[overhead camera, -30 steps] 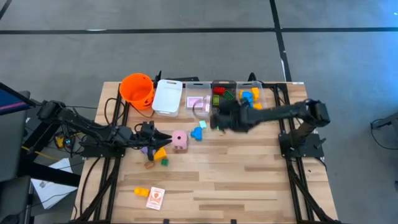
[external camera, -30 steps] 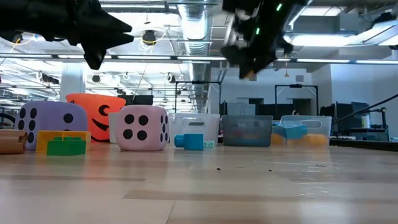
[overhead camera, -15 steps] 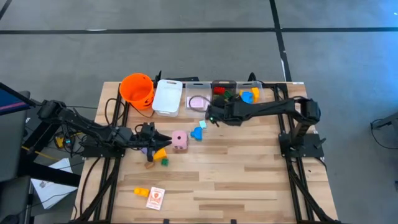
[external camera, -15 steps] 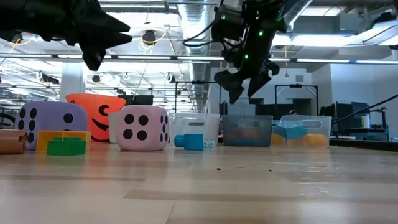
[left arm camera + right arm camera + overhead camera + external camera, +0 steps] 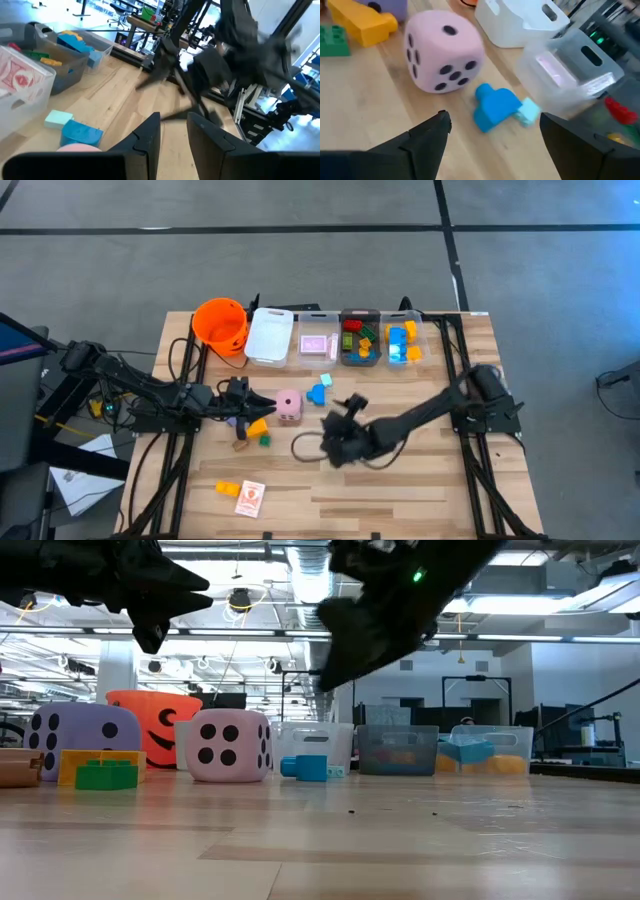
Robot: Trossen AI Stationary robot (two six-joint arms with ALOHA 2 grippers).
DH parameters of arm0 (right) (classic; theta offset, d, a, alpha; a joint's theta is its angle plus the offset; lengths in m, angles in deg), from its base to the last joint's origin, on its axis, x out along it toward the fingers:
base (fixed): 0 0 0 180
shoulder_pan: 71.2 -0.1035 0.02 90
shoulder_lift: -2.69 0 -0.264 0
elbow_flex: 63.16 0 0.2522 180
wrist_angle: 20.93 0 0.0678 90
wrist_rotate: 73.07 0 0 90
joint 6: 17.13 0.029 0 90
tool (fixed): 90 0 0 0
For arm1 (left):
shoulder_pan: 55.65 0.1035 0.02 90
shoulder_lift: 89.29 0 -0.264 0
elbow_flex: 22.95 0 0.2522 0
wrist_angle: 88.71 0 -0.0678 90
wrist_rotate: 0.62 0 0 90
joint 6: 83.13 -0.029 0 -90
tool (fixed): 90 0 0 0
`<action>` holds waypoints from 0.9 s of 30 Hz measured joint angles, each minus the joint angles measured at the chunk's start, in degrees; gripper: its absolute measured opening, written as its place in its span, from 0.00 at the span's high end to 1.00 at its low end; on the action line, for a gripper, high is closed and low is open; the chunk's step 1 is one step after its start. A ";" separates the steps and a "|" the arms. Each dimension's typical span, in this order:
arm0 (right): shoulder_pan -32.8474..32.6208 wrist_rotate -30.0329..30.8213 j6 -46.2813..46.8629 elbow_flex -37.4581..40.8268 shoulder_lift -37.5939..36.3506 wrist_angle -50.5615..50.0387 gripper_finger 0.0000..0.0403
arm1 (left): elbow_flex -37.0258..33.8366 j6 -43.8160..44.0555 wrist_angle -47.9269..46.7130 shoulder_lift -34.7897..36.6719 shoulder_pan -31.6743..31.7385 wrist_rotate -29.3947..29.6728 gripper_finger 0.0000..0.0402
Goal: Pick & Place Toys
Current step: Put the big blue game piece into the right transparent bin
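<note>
A pink die (image 5: 442, 57) rests on the table, left of the middle (image 5: 288, 405). Just right of it lie a blue brick (image 5: 492, 107) and a pale teal brick (image 5: 530, 111). My right gripper (image 5: 492, 125) hangs open above the table's middle (image 5: 335, 430), pointing at the die and blue brick and touching neither. My left gripper (image 5: 174, 122) is just left of the pink die (image 5: 262, 402), level, its fingers a narrow gap apart with nothing between. Under it are a purple die (image 5: 84, 740), a yellow brick (image 5: 258, 425) and a green brick (image 5: 265, 440).
Along the far edge stand an orange bucket (image 5: 221, 323), a white bin (image 5: 269, 335) and three clear bins: one with pink cards (image 5: 318, 343), two with bricks (image 5: 360, 340) (image 5: 402, 340). A yellow brick (image 5: 229, 489) and a card (image 5: 250, 498) lie near the front left.
My right gripper has swung from above the far bins toward the near edge and down to the table's middle. It has turned to face the pink die and has opened. The toys on the table have not moved.
</note>
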 joint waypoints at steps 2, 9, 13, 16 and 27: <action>-0.67 1.89 0.06 0.15 3.21 4.34 0.24 | 0.00 0.79 0.36 0.00 0.00 0.00 0.78; 1.80 2.62 2.86 0.03 12.34 24.31 0.24 | 0.00 0.96 1.30 0.00 0.00 0.00 0.78; 3.73 6.65 15.05 0.04 14.29 22.22 0.24 | 0.00 0.96 1.60 0.00 0.00 0.00 0.78; 4.40 9.98 19.53 0.09 14.30 20.37 0.24 | 0.00 0.96 1.57 0.00 0.00 0.00 0.78; 6.69 2.60 22.44 0.04 13.34 19.75 0.23 | 0.00 1.03 0.89 0.00 0.00 0.00 0.78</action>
